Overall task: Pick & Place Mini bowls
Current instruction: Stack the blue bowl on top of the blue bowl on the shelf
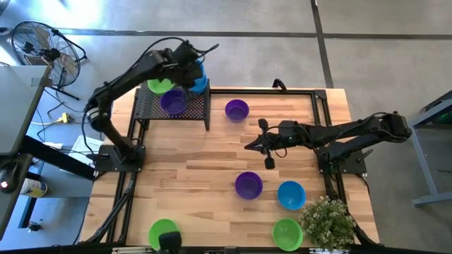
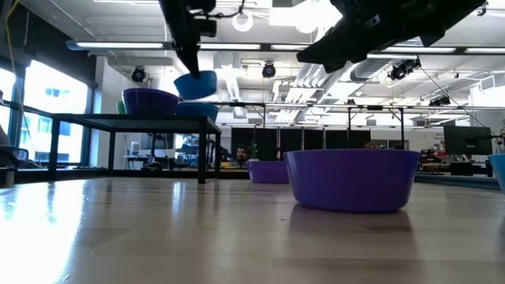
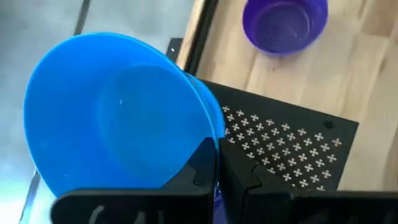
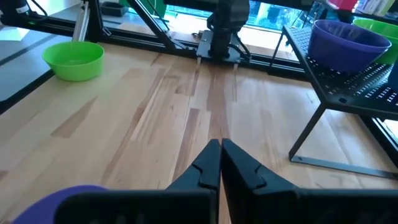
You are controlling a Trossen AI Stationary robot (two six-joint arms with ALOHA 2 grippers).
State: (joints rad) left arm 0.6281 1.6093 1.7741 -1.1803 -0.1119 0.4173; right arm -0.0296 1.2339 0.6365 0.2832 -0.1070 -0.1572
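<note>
My left gripper (image 1: pixel 192 70) is shut on a blue mini bowl (image 3: pixel 118 118) above the far right corner of the black mesh rack (image 1: pixel 191 107). On the rack sit a green bowl (image 1: pixel 158 86) and a purple bowl (image 1: pixel 173 102). My right gripper (image 1: pixel 249 145) hovers shut and empty over the table's middle (image 4: pixel 219 152). On the table stand a purple bowl (image 1: pixel 236 109) beside the rack, another purple bowl (image 1: pixel 248 185), a blue bowl (image 1: pixel 291 195) and two green bowls (image 1: pixel 287 233) (image 1: pixel 164 231) near the front edge. My left gripper pinches the blue bowl's rim (image 3: pixel 211 138), one finger (image 3: pixel 202 163) on the inner side and one on the outer side. The fingers slant down from above. In the low view the bowl (image 2: pixel 196 83) hangs tilted below them, clear of the rack top.
A small potted plant (image 1: pixel 328 222) stands at the near right corner. A black frame (image 1: pixel 321 99) runs along the table's far and right edges. Bare wood (image 1: pixel 191 162) lies between the rack and the near bowls. A fan (image 1: pixel 42 46) stands off the table at far left.
</note>
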